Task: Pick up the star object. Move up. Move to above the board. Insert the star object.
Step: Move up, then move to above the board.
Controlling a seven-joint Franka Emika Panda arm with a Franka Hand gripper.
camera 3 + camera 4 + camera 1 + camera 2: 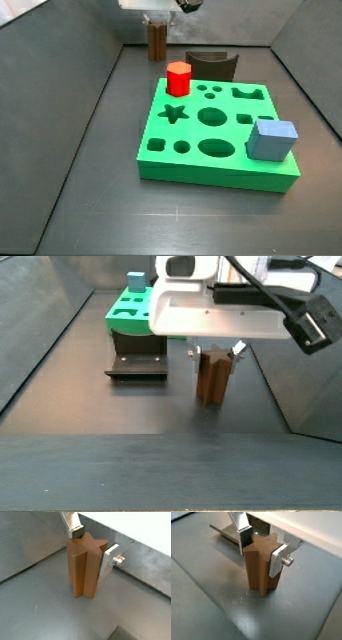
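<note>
Wrist views, fingers: both show the silver fingers [109, 559] [279, 558] set on opposite sides of the star object's upper part, plates pressed flat against its ridged faces.
Gripper: the gripper [92, 546] [260, 543] is clamped around the star object near its top; in a side view it [214, 353] hangs under the white wrist housing [214, 306], far from the board's front edge.
Star object: the star object [84, 567] [264, 564] is a brown ridged prism standing upright, its base on the grey floor [40, 607]; in both side views it [158, 40] [213, 374] stands on the floor, off the board.
Dark arch block: the dark arch block [210, 66] [139, 364] lies between the star object and the board, just beside the board's edge.
Board: the board [227, 175] [118, 324] is a bright-green slab lying flat, its star-shaped hole [173, 113] open.
Red peg: the red peg [178, 78] stands upright in the board, near the corner closest to the star object.
Blue block: the blue block [271, 139] [136, 280] stands on the board at the side away from the red peg.
</note>
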